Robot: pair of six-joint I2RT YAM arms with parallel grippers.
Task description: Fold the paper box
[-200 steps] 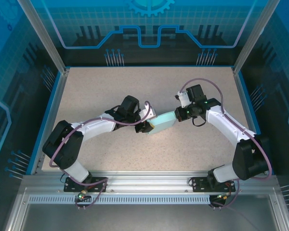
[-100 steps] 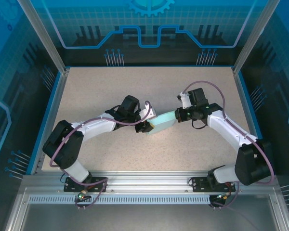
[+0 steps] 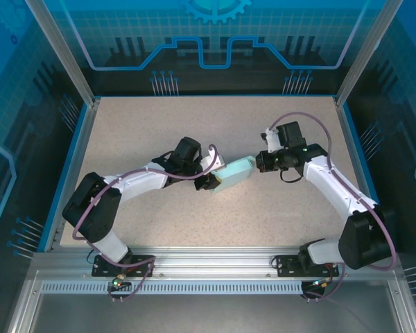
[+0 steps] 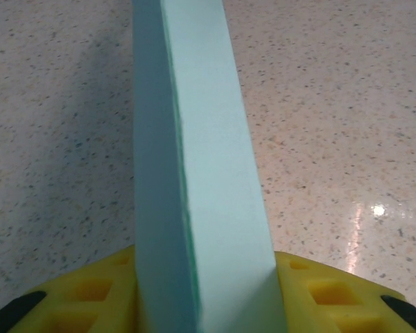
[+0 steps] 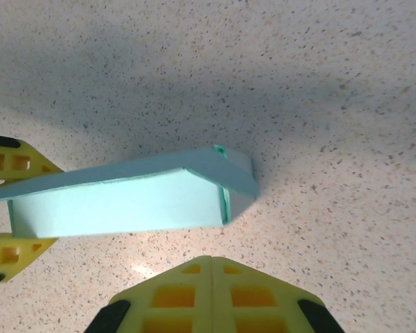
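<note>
Middle of table | my left gripper pinches the paper box at 1 end, body folded into a sleeve | my right gripper, pressed together and empty, sits beside the far end flap, seemingly untucked.

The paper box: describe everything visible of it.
The paper box is pale cyan matte card, folded into a long, slim shape with crisp creases; one end tapers where a flap angles in. It sits over the middle of the table. The left gripper clamps its other end between yellow fingers; the shut right gripper is off the tapered end, not touching.
</note>
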